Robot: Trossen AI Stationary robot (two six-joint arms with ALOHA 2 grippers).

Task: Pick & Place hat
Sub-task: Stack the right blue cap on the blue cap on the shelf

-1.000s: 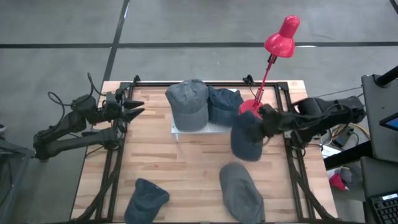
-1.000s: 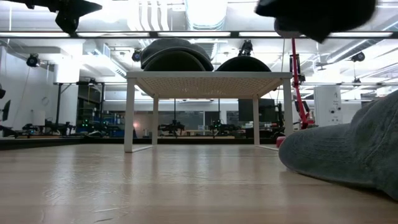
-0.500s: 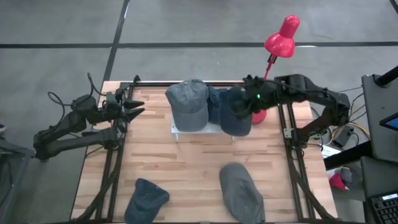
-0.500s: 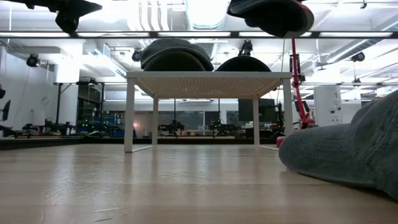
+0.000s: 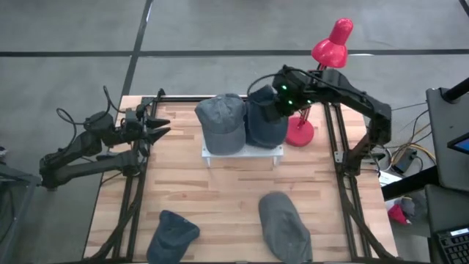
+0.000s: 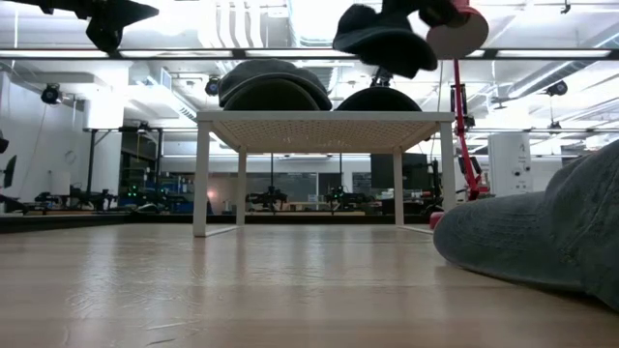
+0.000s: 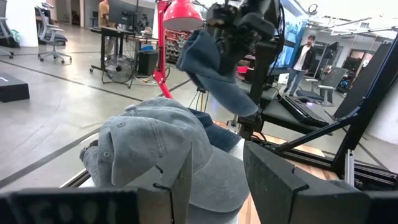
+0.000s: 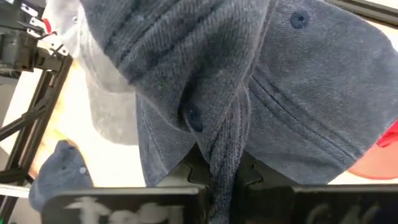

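Currently the right gripper (image 5: 272, 110), pinching the dark cap (image 5: 265, 123), hangs over the white rack (image 5: 242, 152); lower squarely onto the cap below, toward six o'clock

I see a red desk lamp (image 5: 327, 45) standing at the far right of the wooden table (image 5: 227, 194), its base (image 5: 300, 133) just beside the small white rack (image 6: 324, 121). Beyond the table, a person (image 7: 304, 57) stands in the room.

No text or label can be read
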